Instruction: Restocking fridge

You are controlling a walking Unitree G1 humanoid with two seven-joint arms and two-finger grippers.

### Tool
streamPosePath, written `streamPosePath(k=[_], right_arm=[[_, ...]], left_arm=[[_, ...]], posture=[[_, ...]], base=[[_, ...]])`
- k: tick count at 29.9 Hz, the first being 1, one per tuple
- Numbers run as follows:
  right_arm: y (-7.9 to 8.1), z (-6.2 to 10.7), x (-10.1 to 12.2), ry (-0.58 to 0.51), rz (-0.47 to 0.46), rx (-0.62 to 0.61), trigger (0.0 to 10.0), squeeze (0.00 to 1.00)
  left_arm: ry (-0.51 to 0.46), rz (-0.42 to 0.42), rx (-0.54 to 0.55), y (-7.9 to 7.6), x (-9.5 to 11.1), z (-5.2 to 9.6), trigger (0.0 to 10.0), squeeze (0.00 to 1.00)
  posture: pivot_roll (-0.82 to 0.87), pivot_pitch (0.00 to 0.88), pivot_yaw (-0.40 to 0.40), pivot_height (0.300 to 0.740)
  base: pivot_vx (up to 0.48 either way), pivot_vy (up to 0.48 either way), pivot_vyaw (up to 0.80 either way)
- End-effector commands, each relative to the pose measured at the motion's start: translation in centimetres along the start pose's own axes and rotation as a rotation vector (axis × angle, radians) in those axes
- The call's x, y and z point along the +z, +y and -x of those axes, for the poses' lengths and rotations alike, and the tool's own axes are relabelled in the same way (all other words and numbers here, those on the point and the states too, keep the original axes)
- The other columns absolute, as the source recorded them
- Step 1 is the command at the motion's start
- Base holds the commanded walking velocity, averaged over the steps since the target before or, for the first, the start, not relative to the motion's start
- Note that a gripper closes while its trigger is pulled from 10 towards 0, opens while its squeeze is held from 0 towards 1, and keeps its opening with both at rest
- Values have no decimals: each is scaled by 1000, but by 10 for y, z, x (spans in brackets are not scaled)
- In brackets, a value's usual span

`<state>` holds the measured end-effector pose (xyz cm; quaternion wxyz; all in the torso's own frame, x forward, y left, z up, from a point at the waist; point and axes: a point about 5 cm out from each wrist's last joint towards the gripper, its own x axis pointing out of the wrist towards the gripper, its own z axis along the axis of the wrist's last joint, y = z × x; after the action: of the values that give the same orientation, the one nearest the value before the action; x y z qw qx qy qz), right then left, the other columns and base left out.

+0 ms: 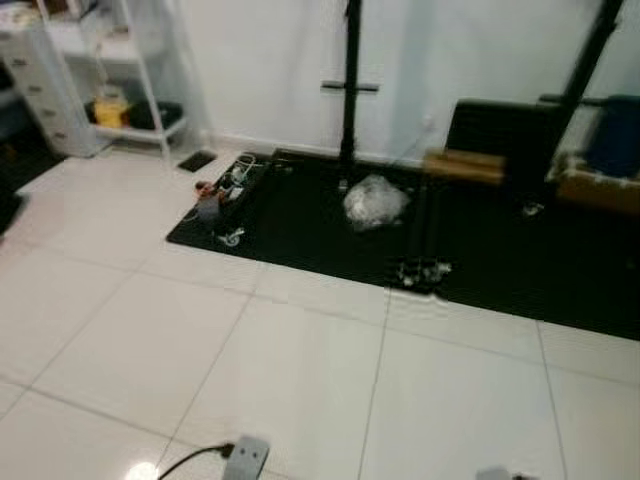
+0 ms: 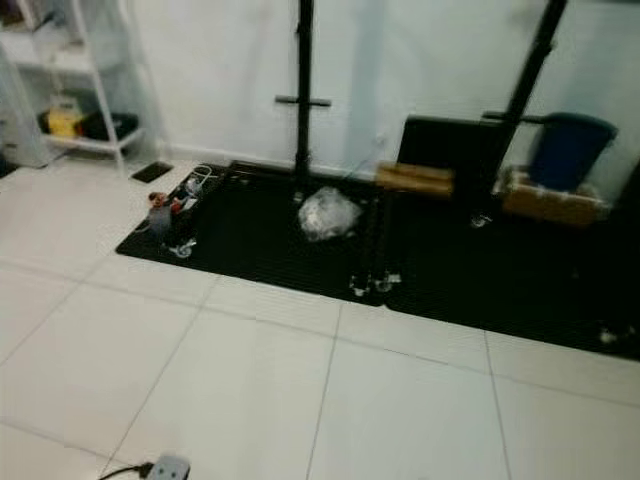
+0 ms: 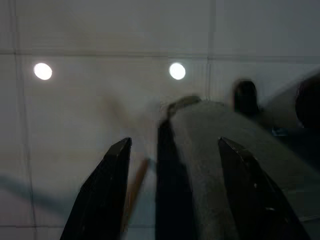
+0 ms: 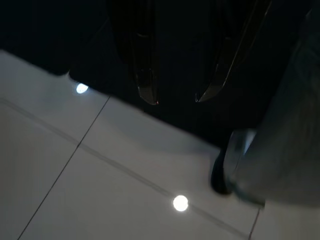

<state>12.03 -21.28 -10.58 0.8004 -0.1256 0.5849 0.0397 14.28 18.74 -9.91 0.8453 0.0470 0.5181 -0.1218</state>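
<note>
Walking over white floor tiles (image 1: 300,380) toward a black mat (image 1: 480,250) upper right; my left tool (image 3: 172,150) and right tool (image 4: 177,95) hang apart, empty. I see no fridge, so restocking seems unstarted.

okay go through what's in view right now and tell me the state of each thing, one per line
Left gripper: open, empty, hanging over the tiled floor.
Right gripper: open, empty, hanging low.
Clear plastic bag: crumpled, lying on the black mat.
Blue bin: upright by the wall.
White shelf unit: open-fronted, a yellow item on its lower shelf.
Left wrist camera: held above the floor.
</note>
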Motion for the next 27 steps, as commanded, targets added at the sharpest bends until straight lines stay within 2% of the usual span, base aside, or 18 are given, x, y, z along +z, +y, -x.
streamPosePath(k=[1, 8, 27], right_arm=[[4, 0, 5, -19, -2, 11, 10000, 0], [6, 0, 7, -30, 27, 37, 10000, 0], [8, 0, 8, -34, 25, 65, 10000, 0]], left_arm=[[39, -4, 6, 3, -10, 2, 10000, 0], [38, -9, 2, 3, -9, 2, 10000, 0], [29, -2, 5, 3, -6, 2, 10000, 0]], posture=[[44, 0, -13, 740], [45, 0, -14, 740], [47, 0, -16, 740]], base=[[371, 0, 0], [373, 0, 0], [333, 0, 800]])
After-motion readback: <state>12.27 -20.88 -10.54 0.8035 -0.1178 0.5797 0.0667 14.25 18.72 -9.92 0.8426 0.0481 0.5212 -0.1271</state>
